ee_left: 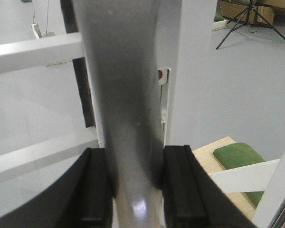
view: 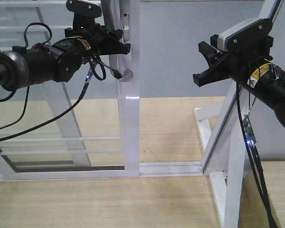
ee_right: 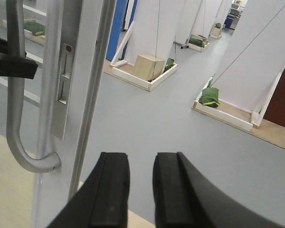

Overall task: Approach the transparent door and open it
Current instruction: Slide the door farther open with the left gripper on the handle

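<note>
The transparent door (view: 129, 123) stands left of centre, a white-framed glass panel with thin white bars across it. Its grey curved pull handle (view: 127, 74) runs down the right stile. My left gripper (view: 124, 46) is shut on the handle high up. In the left wrist view the handle (ee_left: 123, 90) fills the gap between the black fingers (ee_left: 97, 185) of that gripper (ee_left: 135, 164). My right gripper (view: 202, 62) hangs in the air to the right of the door, open by a narrow gap and holding nothing. The right wrist view shows the right gripper (ee_right: 141, 164) well away from the handle (ee_right: 15, 99).
A slanted white frame post (view: 225, 133) with a white base rises at the right, below my right arm. A white floor track (view: 171, 167) runs from the door to that post. A lock plate (ee_right: 63, 90) sits on the stile. Beyond lie a grey floor, a box (ee_right: 149, 66) and green bags (ee_right: 209, 97).
</note>
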Tool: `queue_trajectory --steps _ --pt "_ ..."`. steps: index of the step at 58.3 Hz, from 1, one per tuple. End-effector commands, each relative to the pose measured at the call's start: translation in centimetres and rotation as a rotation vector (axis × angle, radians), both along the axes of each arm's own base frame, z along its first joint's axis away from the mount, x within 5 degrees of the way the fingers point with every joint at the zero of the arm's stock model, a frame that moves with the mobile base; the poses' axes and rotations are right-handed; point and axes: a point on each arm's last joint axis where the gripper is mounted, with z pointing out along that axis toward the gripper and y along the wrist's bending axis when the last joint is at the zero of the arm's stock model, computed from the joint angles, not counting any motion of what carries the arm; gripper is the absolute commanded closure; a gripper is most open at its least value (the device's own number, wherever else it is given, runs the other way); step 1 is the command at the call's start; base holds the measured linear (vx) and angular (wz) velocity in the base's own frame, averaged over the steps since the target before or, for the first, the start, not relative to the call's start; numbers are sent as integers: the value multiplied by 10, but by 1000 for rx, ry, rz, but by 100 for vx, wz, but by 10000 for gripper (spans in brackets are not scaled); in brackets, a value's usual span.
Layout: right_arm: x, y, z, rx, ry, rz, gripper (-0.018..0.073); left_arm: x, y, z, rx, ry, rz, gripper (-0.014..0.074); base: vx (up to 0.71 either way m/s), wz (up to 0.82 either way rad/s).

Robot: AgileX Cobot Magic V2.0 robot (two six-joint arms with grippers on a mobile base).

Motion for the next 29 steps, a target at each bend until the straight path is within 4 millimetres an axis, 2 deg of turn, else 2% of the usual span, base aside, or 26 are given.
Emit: queue_trajectory --steps 1,14,29 --pt "-2 0 26 52 -124 10 316 -5 11 45 -47 -106 18 429 0 0" --pt "-2 0 26 59 -119 9 316 -1 26 43 -33 -74 56 429 0 0" --pt "-2 0 26 59 -119 9 316 -1 42 54 -30 -80 90 429 0 0"
